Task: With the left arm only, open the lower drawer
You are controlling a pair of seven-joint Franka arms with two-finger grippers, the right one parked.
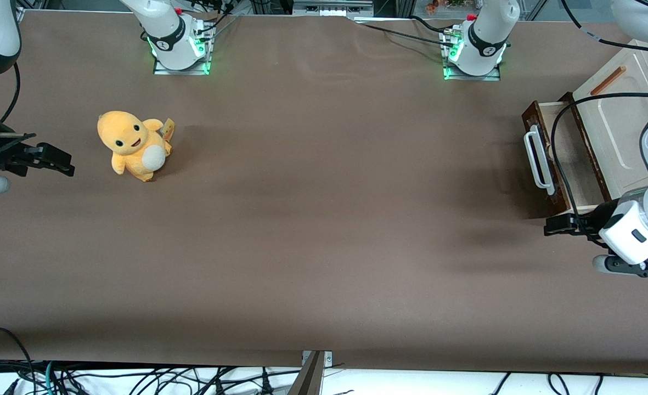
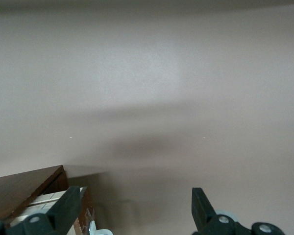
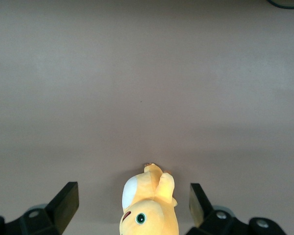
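The lower drawer [image 1: 570, 159] stands pulled out from its cabinet at the working arm's end of the table, its pale tan inside showing. Its dark brown front [image 1: 533, 118] carries a white loop handle [image 1: 537, 159]. My left arm's gripper [image 1: 555, 225] hovers just off the drawer's front corner, nearer to the front camera than the handle. It is open and holds nothing. In the left wrist view the gripper [image 2: 135, 203] has its fingers spread wide over bare table, with the brown drawer front [image 2: 24, 188] and a bit of the white handle [image 2: 95, 230] beside one finger.
The cream cabinet panel [image 1: 625, 115] with a thin orange-brown handle [image 1: 608, 80] sits above the drawer. A black cable [image 1: 555, 137] loops over the drawer. A yellow plush toy [image 1: 134, 145] stands toward the parked arm's end. Two arm bases [image 1: 474, 55] sit at the table's back edge.
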